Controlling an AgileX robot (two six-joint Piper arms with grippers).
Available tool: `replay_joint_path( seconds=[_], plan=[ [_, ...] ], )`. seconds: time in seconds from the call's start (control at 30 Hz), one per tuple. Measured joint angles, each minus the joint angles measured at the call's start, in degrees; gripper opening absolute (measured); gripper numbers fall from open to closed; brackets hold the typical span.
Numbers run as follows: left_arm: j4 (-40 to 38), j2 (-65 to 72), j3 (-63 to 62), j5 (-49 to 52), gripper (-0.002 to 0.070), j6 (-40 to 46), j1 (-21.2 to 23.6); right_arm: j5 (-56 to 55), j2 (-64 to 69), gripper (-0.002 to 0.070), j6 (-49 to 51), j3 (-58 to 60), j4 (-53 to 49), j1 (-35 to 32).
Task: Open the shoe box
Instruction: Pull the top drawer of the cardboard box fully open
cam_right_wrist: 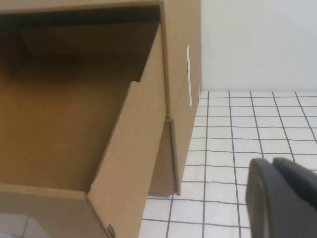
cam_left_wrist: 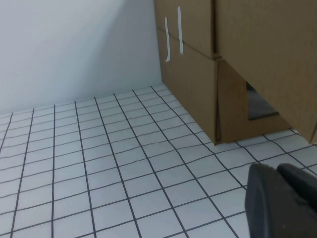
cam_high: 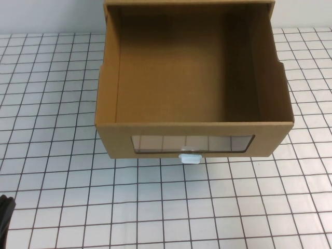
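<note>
High view: the shoe box [cam_high: 197, 137] sits mid-counter [cam_high: 52, 197], already slid open toward me, with its white pull tab [cam_high: 190, 158] on the near face.

Left wrist view: the left hand [cam_left_wrist: 278, 173] hangs off the box's left side; I cannot tell its grip.

Right wrist view: the right hand [cam_right_wrist: 275, 166] is pinched closed and empty, and is off to the right, clear of the right wall.

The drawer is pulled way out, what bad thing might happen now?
The drawer sticks far out of the shoe box, so a bump might pull it out. The shut right tool sits well off the drawer's right side and the left tool low off its left; swinging in, either may knock it.
</note>
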Motion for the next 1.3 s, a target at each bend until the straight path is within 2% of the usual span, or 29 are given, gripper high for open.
replay_joint_path(
  seconds=[0.7, 0.8, 1.03, 1.2, 1.3],
  plan=[
    [0.0, 0.0, 0.0, 0.6, -0.0004, 0.0, 0.0, 0.0, 0.0, -0.0013, 0.0, 0.0, 0.0, 0.0],
    [0.0, 0.0, 0.0, 0.6, -0.0004, 0.0, 0.0, 0.0, -1.1, -0.0013, 0.0, 1.1, -0.9, -2.0],
    [0.0, 0.0, 0.0, 0.7, -0.0004, 0.0, 0.0, -0.2, -14.1, -0.0013, 0.0, 12.5, -2.5, -13.2],
    [0.0, 0.0, 0.0, 0.7, -0.0004, 0.0, 0.0, -0.2, -27.0, -0.0013, 0.0, 21.8, -2.7, -15.5],
    [0.0, 0.0, 0.0, 0.7, -0.0004, 0.0, 0.0, 3.0, -34.4, -0.0013, 0.0, 23.5, -2.7, -15.5]
  ],
)
